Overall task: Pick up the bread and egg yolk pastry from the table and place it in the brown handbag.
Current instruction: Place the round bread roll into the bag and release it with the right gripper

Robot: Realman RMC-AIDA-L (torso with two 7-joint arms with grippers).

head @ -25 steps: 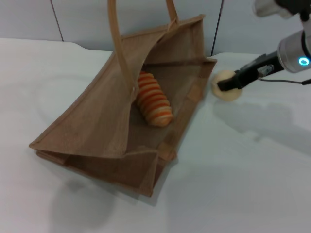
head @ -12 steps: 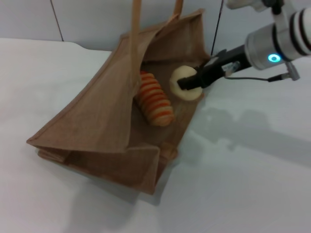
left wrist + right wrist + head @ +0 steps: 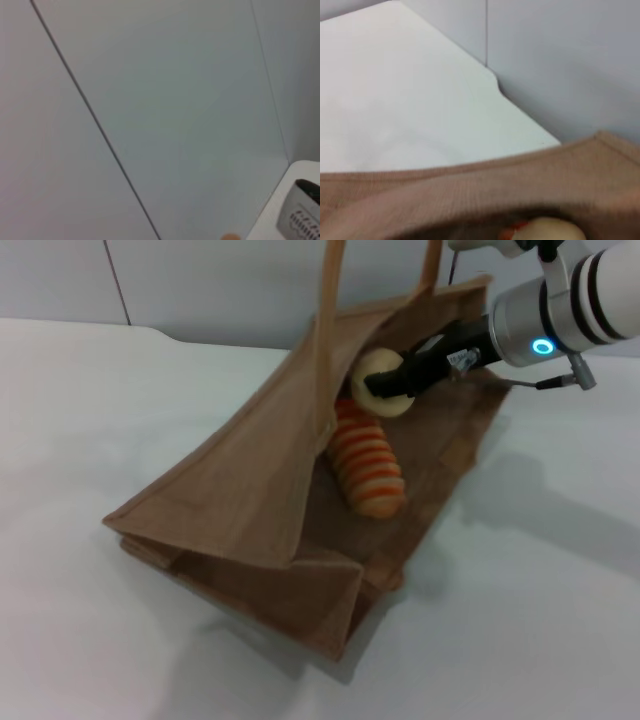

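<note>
On a white table (image 3: 560, 620) before a pale panelled wall (image 3: 200, 280), the right gripper (image 3: 385, 388) pinches the pastry (image 3: 378, 380) inside the handbag (image 3: 250, 490) above the bread (image 3: 368, 462).

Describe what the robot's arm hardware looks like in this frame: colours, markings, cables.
Only the right arm shows in the head view: a silver-grey cylindrical wrist section with black bands, a glowing blue ring light, and a thin dark cable looping beneath it. The right gripper is black, with slim dark fingers. The left arm is not in view.
</note>
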